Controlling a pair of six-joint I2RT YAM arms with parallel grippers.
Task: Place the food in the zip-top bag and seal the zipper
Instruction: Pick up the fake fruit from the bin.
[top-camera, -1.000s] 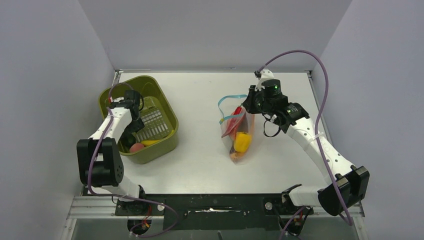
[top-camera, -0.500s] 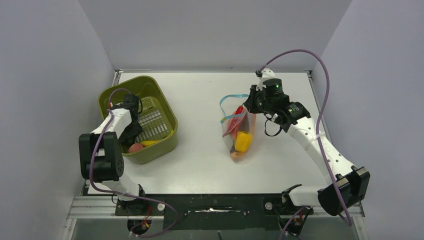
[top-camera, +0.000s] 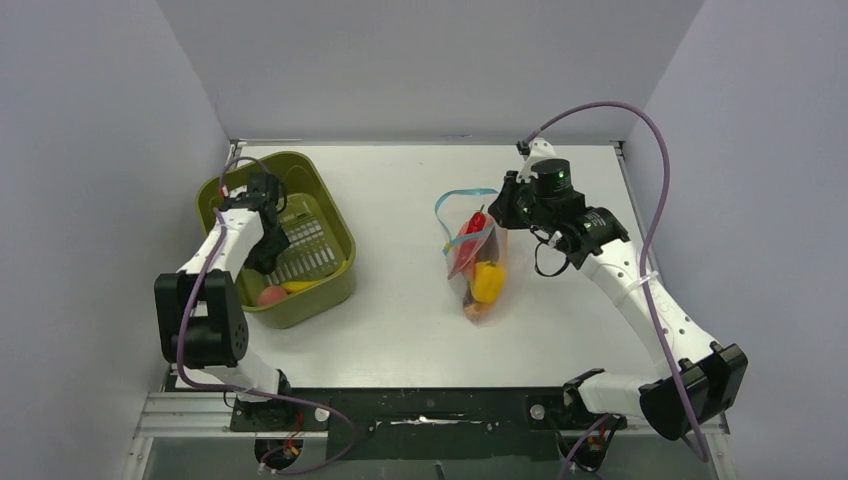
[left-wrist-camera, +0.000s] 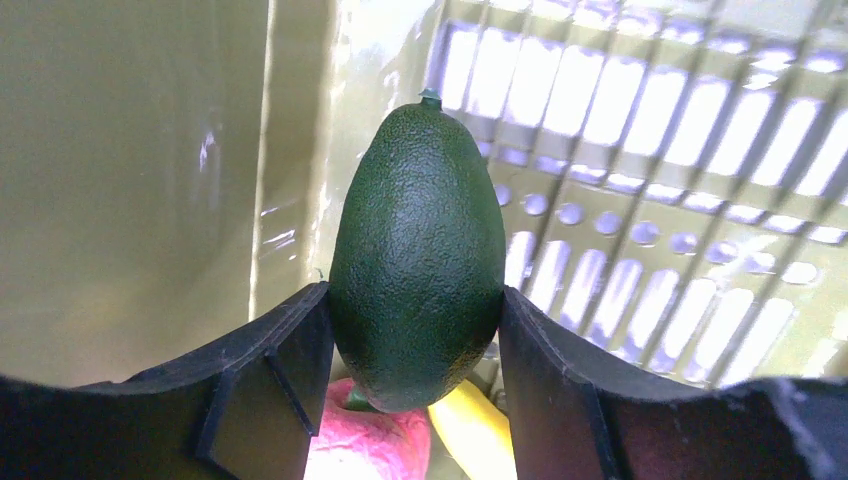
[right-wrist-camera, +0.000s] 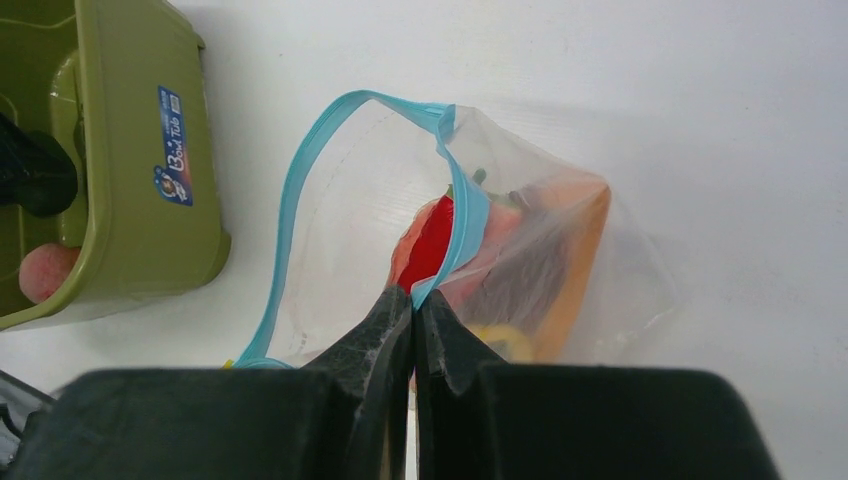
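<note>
My left gripper (left-wrist-camera: 415, 345) is shut on a dark green toy avocado (left-wrist-camera: 416, 250) inside the olive-green bin (top-camera: 232, 187); in the top view the gripper (top-camera: 266, 255) is low in the bin. A peach toy (left-wrist-camera: 365, 445) and a yellow toy (left-wrist-camera: 470, 430) lie under it on the bin floor. My right gripper (right-wrist-camera: 413, 297) is shut on the light-blue zipper strip (right-wrist-camera: 462, 240) of the clear zip-top bag (top-camera: 478, 262) and holds its mouth open. The bag holds red (right-wrist-camera: 428, 240), yellow (top-camera: 487, 281) and orange toys.
The bin has a slotted floor (left-wrist-camera: 640, 180) and a sticker on its outer wall (right-wrist-camera: 174, 145). White table (top-camera: 400, 200) lies between bin and bag. The right arm's purple cable (top-camera: 610, 110) arcs over the back right.
My left gripper has shifted slightly back within the bin. My right gripper still holds the bag's mouth in nearly the same place, with its arm moved slightly right.
</note>
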